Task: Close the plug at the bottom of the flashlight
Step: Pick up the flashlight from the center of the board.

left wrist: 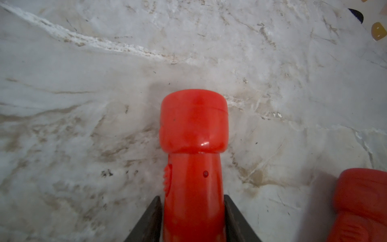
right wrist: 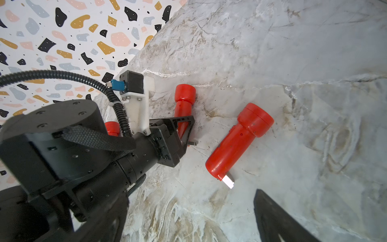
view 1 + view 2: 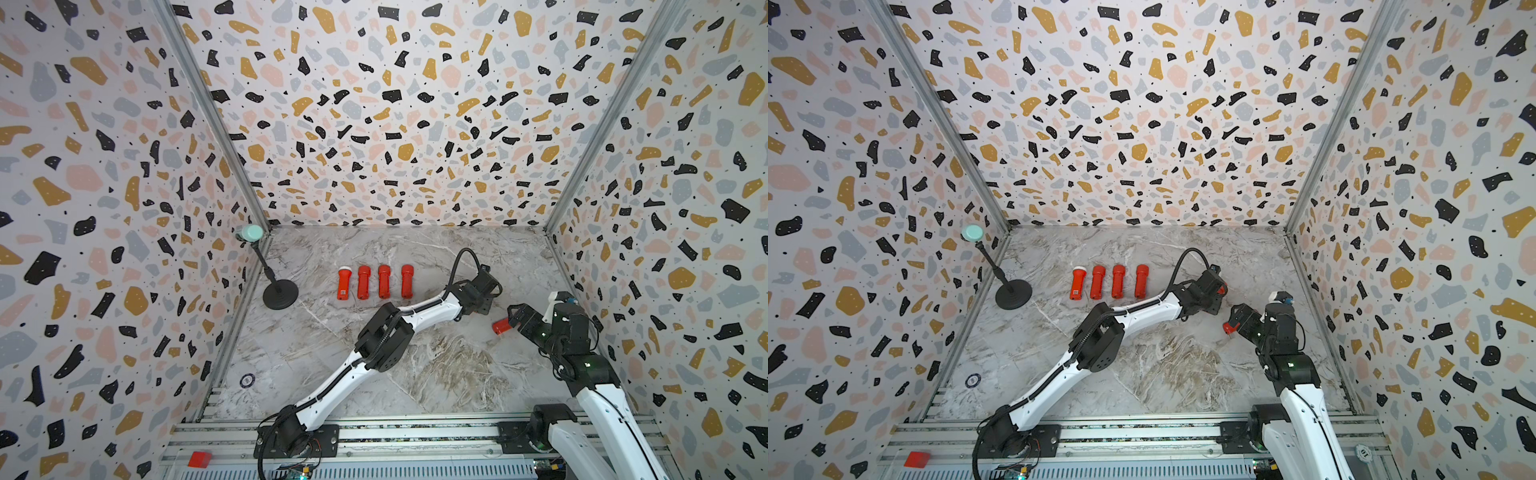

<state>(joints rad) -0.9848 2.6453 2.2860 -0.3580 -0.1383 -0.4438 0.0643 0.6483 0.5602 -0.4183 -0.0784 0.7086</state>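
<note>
A red flashlight lies on the marble table, and my left gripper is shut on its body, one jaw against each side. Its head points away from the gripper and its bottom is hidden. In the right wrist view the same flashlight pokes out of the left gripper. Close by lies a second red flashlight with a white plug sticking out of its bottom. My right gripper hovers open just short of that end, both fingers showing. This flashlight shows in both top views.
Several red flashlights lie in a row at the back middle. A black stand with a teal top is at the back left. Patterned walls close in three sides. An aluminium rail runs along the front, with a red block.
</note>
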